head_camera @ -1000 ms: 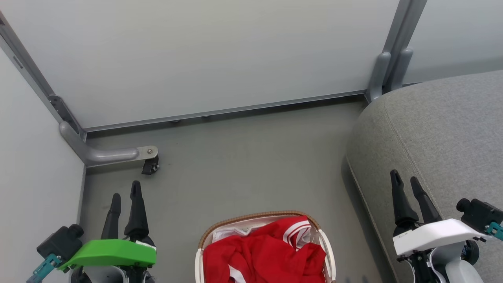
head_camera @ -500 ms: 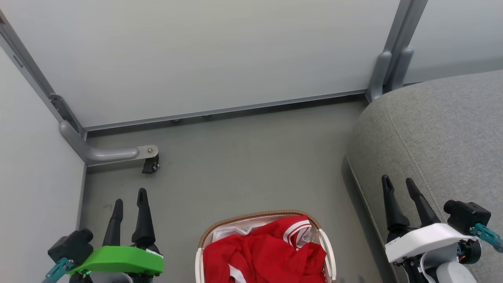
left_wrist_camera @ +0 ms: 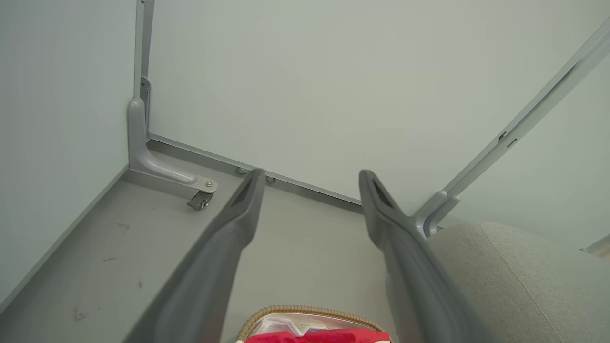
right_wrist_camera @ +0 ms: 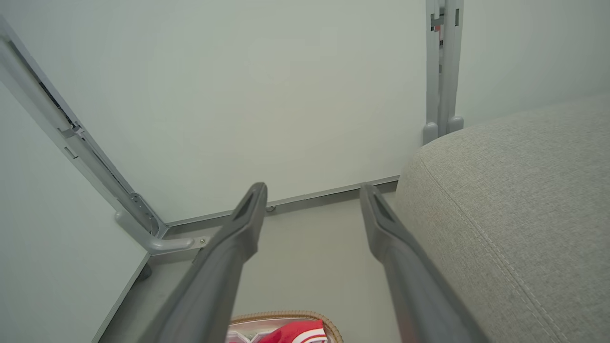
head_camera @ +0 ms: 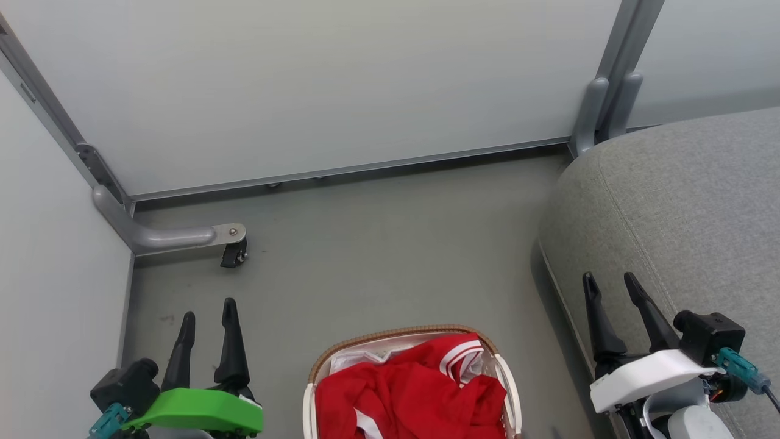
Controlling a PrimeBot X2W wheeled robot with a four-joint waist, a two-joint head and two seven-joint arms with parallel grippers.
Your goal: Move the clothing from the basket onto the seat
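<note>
**Though heaped in basket, not yet on seat: red clothing**

Item 1: clothing. Soft, bright red, with white stripe trim. Crumpled into one mound across most of the basket, striped band uppermost toward the far right. Lying over a white liner, exposed at the far left inside the rim.

Item 2: basket. Oval, white plastic, brown woven rim. Standing on the grey floor at bottom centre of the head view, between the two grippers. Near the seat but apart from it. Far rim and a strip of red also caught at the bottom edge of both wrist views.

Item 3: seat. Large grey woven cushion, rounded corner, stitched seam. Placed to the right of the basket.

Item 4: left gripper. Green-capped, low at the left of the basket, above the floor. Spread fully apart, holding nothing, touching nothing.

Item 5: right gripper. White-capped, low at the right, fingers seen against the seat's left edge. Spread fully apart, empty.

Item 6: surroundings. Pale wall panels in grey metal framing. Small black caster under a curved bracket at the far left of the floor.
</note>
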